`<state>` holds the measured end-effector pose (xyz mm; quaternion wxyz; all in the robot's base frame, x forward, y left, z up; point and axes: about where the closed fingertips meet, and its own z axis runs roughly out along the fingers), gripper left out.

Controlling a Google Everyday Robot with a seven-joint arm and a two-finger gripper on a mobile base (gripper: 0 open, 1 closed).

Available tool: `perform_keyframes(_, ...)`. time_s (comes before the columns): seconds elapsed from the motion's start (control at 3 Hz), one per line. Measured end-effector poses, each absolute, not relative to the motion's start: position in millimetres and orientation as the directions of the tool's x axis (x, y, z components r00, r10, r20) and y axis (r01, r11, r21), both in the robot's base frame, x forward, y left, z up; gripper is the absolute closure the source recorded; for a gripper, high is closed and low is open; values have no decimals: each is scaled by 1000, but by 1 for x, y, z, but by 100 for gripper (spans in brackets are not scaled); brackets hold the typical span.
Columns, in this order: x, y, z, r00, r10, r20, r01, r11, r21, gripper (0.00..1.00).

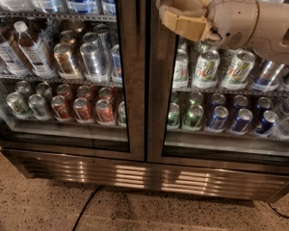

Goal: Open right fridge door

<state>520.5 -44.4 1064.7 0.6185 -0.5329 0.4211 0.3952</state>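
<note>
Right door (159, 109) - right half of the fridge, green-and-white and blue cans (216, 117) behind its glass - stands shut, flush with the left door (133, 105). Gripper (167, 12) sits at its upper left frame - shut; whether gripping, cannot tell. The whole pull is left.

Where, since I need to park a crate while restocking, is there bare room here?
The speckled floor below the grille is bare right of the black cable. Shelves behind the right fridge door and left door are packed; the gripper sits high on the right door's inner frame.
</note>
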Motion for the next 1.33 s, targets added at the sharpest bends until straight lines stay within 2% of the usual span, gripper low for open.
perform_keyframes(1.33,521,-46,1061,329,43,-943,-938,127,-321,100)
